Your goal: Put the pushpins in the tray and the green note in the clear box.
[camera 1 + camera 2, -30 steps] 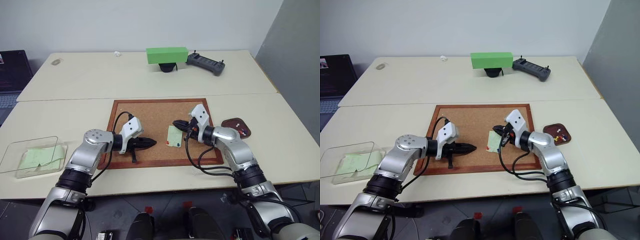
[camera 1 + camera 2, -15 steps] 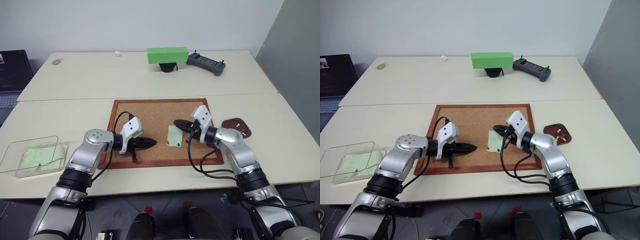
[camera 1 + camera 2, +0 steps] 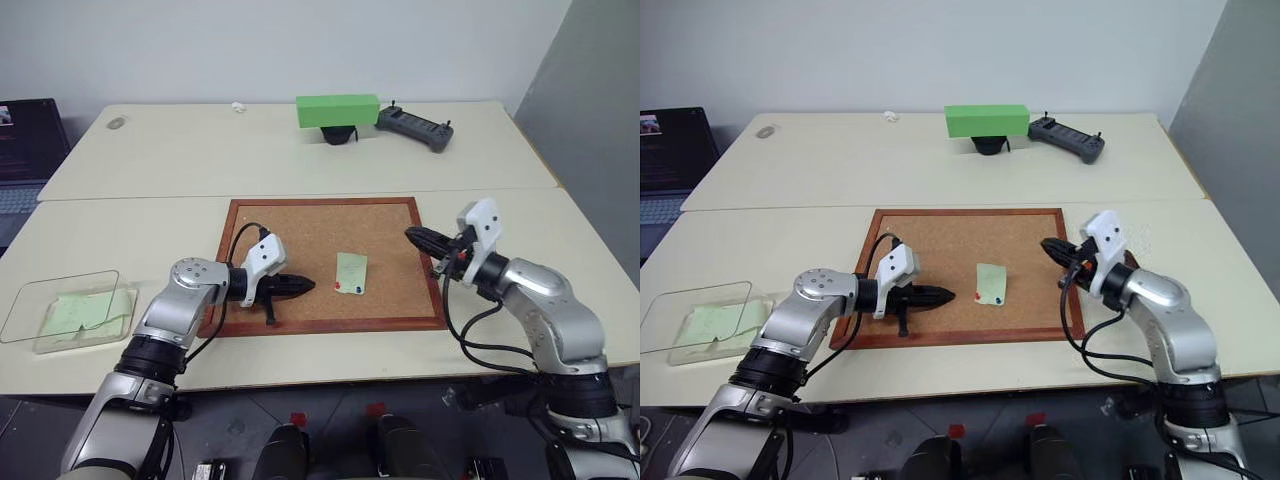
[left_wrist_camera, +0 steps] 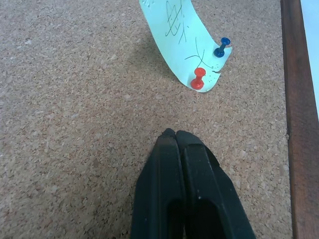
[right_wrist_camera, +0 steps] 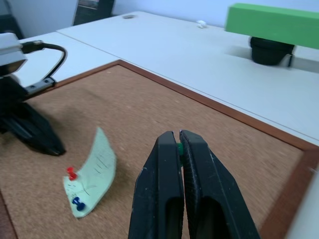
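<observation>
The green note lies on the corkboard, its far end curling up. A red pushpin and a blue pushpin hold its near end. My right gripper hovers over the board's right edge, shut on a green pushpin that peeks out between its fingers. My left gripper is shut and empty, low over the board just left of the note. The clear box sits at the table's left edge. My right wrist hides the tray.
Pale green sheets lie inside the clear box. A bright green block and a dark controller stand at the far side of the table. A laptop is at the far left.
My right gripper has pulled away from the note's far end, moving right and up to the board's right edge. The left gripper has stayed put.
</observation>
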`<control>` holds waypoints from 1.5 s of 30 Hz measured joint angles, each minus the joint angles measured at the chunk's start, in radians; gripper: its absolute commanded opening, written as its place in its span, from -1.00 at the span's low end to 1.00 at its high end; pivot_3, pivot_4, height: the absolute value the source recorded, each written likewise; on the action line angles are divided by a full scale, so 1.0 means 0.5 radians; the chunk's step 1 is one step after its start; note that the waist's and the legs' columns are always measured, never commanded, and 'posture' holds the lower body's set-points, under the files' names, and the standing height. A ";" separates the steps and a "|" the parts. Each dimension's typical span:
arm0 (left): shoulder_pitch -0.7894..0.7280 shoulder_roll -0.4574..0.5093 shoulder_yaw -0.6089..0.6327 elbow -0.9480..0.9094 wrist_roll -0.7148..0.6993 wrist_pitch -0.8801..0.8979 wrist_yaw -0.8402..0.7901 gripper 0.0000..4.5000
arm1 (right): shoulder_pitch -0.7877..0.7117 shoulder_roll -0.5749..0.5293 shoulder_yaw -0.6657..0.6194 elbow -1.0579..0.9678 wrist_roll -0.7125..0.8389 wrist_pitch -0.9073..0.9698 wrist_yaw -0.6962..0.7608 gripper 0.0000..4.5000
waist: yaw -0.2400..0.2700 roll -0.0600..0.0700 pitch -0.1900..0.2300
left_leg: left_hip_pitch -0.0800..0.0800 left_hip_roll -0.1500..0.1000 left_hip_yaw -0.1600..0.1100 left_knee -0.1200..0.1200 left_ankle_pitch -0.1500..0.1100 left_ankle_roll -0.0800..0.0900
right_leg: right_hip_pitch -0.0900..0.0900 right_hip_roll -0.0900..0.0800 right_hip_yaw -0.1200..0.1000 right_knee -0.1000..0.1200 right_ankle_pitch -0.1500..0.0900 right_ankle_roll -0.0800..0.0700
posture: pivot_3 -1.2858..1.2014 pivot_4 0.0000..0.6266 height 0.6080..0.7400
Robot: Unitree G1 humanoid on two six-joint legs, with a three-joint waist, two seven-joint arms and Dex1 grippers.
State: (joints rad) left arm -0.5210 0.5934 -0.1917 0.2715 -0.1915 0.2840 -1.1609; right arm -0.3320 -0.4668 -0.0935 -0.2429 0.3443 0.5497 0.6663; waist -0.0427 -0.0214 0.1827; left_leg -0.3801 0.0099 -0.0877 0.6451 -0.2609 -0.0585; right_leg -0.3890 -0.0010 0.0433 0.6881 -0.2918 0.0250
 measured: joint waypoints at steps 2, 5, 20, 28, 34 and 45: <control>-0.002 -0.002 -0.001 0.007 0.000 -0.009 -0.007 -1.00 | 0.106 -0.088 -0.108 -0.048 -0.050 0.034 -0.115 -0.98 | 0.004 0.000 0.000 | 0.000 0.000 0.001 -0.001 0.000 0.000 | 0.000 0.000 0.000 -0.001 0.000 0.000 | 0.03 -0.52 1.00; -0.004 0.000 0.001 0.013 0.002 -0.012 -0.012 -1.00 | 0.180 -0.135 -0.217 -0.057 -0.101 0.082 -0.239 -0.98 | 0.003 0.001 0.000 | 0.000 -0.001 0.002 -0.001 0.000 0.000 | 0.000 0.001 0.001 -0.001 0.000 0.000 | 0.03 -0.52 1.00; -0.050 -0.014 -0.020 0.072 0.020 -0.030 -0.042 -1.00 | 0.030 0.009 -0.426 0.321 -0.016 0.228 -0.505 -0.98 | 0.004 0.005 -0.002 | 0.001 -0.001 0.003 0.000 0.000 0.000 | 0.001 0.002 0.003 -0.001 0.000 0.000 | 0.03 -0.52 1.00; -0.057 -0.013 -0.029 0.079 0.027 -0.052 -0.051 -1.00 | -0.029 0.075 -0.405 0.507 0.043 0.252 -0.510 -0.98 | 0.011 0.005 -0.002 | 0.001 -0.001 0.003 -0.001 0.000 0.000 | 0.000 0.002 0.003 -0.001 0.000 0.000 | 0.03 -0.52 1.00; -0.048 -0.010 -0.026 0.069 0.027 -0.053 -0.050 -1.00 | -0.031 0.093 -0.389 0.581 0.054 0.217 -0.509 -0.45 | 0.011 0.005 -0.002 | 0.001 -0.001 0.004 -0.001 0.000 0.000 | 0.000 0.002 0.003 -0.001 0.000 0.000 | 0.03 -0.52 1.00; -0.046 -0.004 -0.022 0.068 0.026 -0.050 -0.054 -1.00 | -0.057 0.074 -0.347 0.619 -0.015 0.131 -0.513 -0.45 | 0.006 0.005 -0.003 | 0.001 -0.001 0.004 -0.001 0.000 0.000 | 0.000 0.002 0.003 -0.001 0.000 0.000 | 0.03 -0.52 1.00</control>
State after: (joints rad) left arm -0.5440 0.5915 -0.2028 0.3056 -0.1783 0.2588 -1.1878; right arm -0.3607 -0.4299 -0.2669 0.0666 0.3368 0.6150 0.4097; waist -0.0397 -0.0188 0.1814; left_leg -0.3796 0.0095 -0.0859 0.6445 -0.2609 -0.0584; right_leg -0.3889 0.0001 0.0446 0.6876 -0.2918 0.0250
